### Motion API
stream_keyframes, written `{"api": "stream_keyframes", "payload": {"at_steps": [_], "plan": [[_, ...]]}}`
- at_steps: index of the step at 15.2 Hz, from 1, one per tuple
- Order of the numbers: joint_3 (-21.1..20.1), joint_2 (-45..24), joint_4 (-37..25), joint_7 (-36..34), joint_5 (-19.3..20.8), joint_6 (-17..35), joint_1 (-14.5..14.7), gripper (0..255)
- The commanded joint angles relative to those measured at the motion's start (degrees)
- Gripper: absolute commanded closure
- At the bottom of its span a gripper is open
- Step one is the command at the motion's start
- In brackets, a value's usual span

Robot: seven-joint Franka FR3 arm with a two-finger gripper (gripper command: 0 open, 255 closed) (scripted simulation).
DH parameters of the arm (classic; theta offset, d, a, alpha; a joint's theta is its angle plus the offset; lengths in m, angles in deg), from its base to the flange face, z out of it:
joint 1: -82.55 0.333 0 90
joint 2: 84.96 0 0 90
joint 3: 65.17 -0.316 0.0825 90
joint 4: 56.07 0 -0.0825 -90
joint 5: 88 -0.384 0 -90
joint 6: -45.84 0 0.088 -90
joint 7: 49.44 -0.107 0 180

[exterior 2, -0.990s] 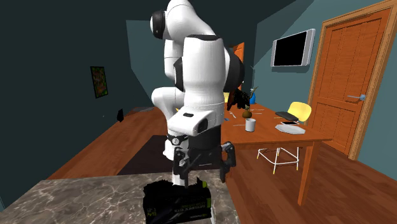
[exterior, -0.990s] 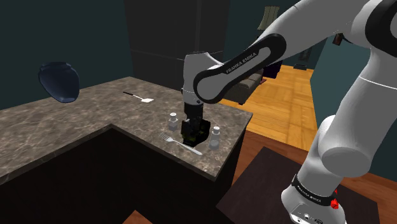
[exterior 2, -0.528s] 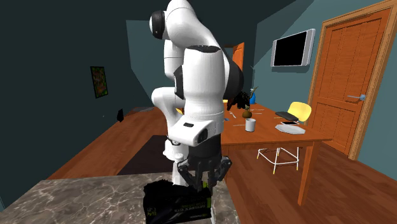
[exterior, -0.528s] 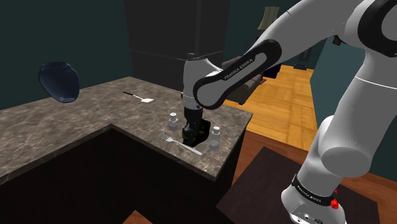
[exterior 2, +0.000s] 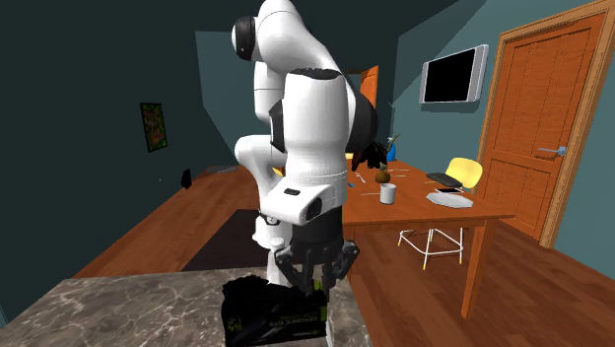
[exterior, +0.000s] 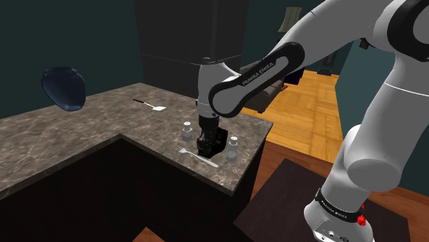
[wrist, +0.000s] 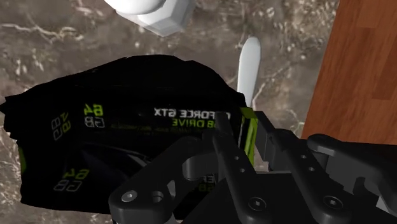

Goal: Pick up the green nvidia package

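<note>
The package [wrist: 121, 137] is black with green edges and pale lettering, and it lies on the marbled stone counter [exterior: 82, 134] near the corner. My black gripper [wrist: 251, 149] comes straight down onto one end of it, and the fingers [wrist: 224, 149] are shut on the green-striped edge. In the shoulder view the gripper [exterior: 208, 132] stands upright over the package [exterior: 213, 144], between two small shakers. In the second exterior view the package [exterior 2: 276, 315] sits on the counter under the gripper [exterior 2: 310, 274].
One shaker [exterior: 187, 128] and another shaker [exterior: 233, 148] flank the package. A fork [exterior: 196, 156] lies just in front of it, a white utensil [exterior: 152, 105] farther back, and a dark blue bowl [exterior: 63, 88] at the far end. The counter edge drops to wooden floor [wrist: 362, 63] beside the package.
A second ago the gripper stood open a little above the package. It came down and shut on the package's end. Nothing has moved over the last half second.
</note>
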Motion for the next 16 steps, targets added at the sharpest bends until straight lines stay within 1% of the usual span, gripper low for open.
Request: {"api": "stream_keyframes", "payload": {"at_steps": [1,14,16], "plan": [[0.03,0.75,-0.49,0.14,-0.19,-1.21,-0.01,255],[0.44,6.25,-5.47,0.95,-1.36,-11.57,-0.01,255],[0.44,6.31,-5.54,0.96,-1.37,-11.70,-0.01,255]]}}
